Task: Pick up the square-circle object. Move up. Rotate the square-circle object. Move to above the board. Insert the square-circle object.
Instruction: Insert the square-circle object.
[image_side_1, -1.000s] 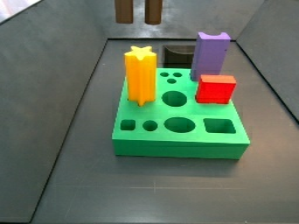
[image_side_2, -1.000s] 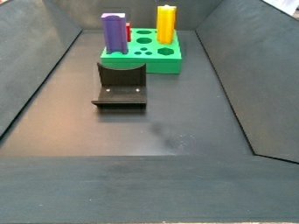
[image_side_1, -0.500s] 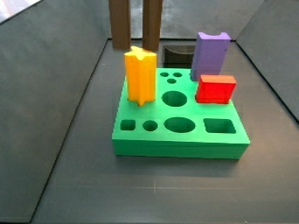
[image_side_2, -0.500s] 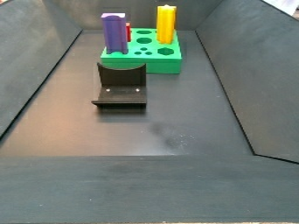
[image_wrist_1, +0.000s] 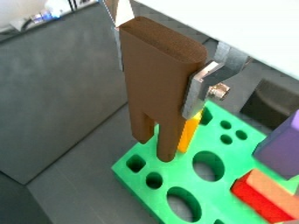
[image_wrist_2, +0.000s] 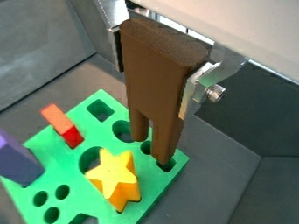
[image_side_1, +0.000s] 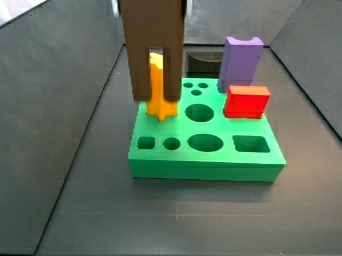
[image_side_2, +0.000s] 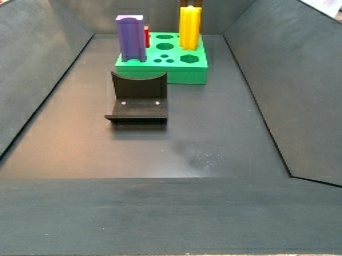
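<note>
The jaws are clamping the square-circle object (image_wrist_1: 162, 87) between the silver finger plates, one plate and its screw showing on the block's side in both wrist views; the gripper (image_wrist_2: 158, 66) is sitting high over the board (image_side_1: 207, 145), above the edge nearest the yellow star-shaped peg (image_side_1: 159, 88).

What has changed is height. A second ago only the two leg tips were showing at the top of a side view; half a second ago the legs were reaching further down; now the block's solid body (image_side_1: 151, 40) is filling the top of that view, its legs hanging in front of the yellow peg. So the arm is lowering the piece legs-first, upright.

In a wrist view the leg tips (image_wrist_2: 163, 156) are hanging several centimetres above the board's top face (image_wrist_2: 176, 171), beside the yellow peg (image_wrist_2: 114, 173); they are not entering the holes yet. The purple notched block (image_side_1: 241, 60) and red cube (image_side_1: 247, 101) are standing toward the far corner. I judge insertion to be still ahead, with leg alignment the remaining concern.
</note>
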